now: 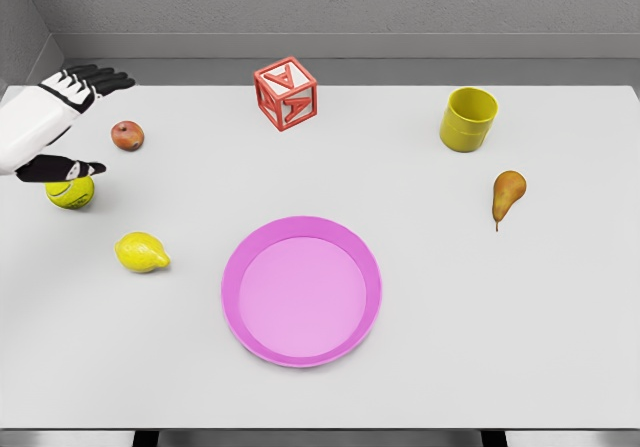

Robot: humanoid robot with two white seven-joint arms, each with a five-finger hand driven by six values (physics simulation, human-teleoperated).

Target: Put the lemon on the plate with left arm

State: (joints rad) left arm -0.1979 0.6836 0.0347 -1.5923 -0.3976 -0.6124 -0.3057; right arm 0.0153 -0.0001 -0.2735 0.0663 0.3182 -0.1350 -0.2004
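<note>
Fingers: the left hand (62, 117) has its dark fingers (100, 77) stretched out flat and spread toward the far side of the worktop, thumb (62, 169) splayed out low; they are released and grasp nothing.
Left hand: at the far left edge of the head view, its white arm coming in from the left, raised over the left part of the worktop.
Ball: a yellow-green tennis ball (71, 193) lies right under the thumb, which overlaps its top in the view; whether they touch cannot be told.
Apple: a small red apple (127, 135) sits just right of the hand, between fingers and thumb in the view, apart from both.
Lemon: the lemon (141, 252) lies on the worktop at the left, nearer the robot than the ball and a little right of it, apart from the hand and well left of the plate.
Plate: a pink round plate (237, 277) sits near the middle of the worktop on the robot's side, nothing in it.
Block: a red letter block (286, 93) stands at the far side, roughly behind the plate, turned corner-on.
Cup: a yellow cup (468, 119) stands upright at the far right.
Pear: a pear (507, 195) lies nearer than the cup, stem pointing toward the robot.
Worktop: white (500, 347), with a grey wall behind.
</note>
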